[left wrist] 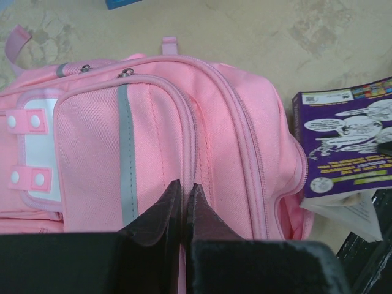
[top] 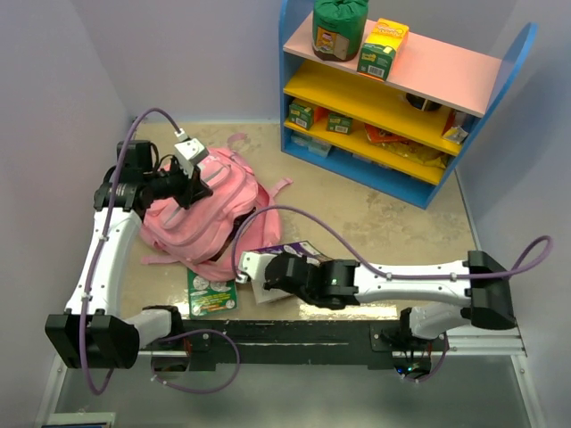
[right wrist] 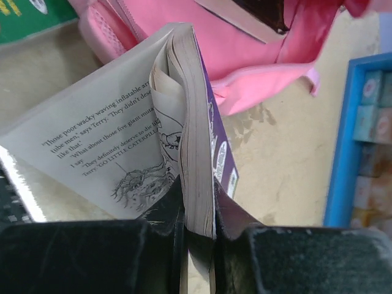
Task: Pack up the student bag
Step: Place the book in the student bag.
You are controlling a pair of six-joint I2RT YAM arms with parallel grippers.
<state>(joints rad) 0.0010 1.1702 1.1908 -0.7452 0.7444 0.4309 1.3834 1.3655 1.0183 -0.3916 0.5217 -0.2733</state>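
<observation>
We grip the book (right wrist: 191, 141) in our right jaws; the bag (top: 201, 214) opens just far-left of it, left jaws clenched atop it.

The left arm (top: 100, 254) rises from its base at the near left of the student bag (top: 201, 227), bends at the elbow beside the bag's left edge and reaches rightward over the bag. The left gripper (left wrist: 183, 188) has its jaws closed together, tips set against the bag's front panel; whether fabric is pinched cannot be told. The right arm (top: 415, 278) lies low, stretched leftward from its base well right of the bag. The right gripper (right wrist: 197, 199), at the bag's near edge, is clamped on the page block of an open book (right wrist: 196, 110).
</observation>
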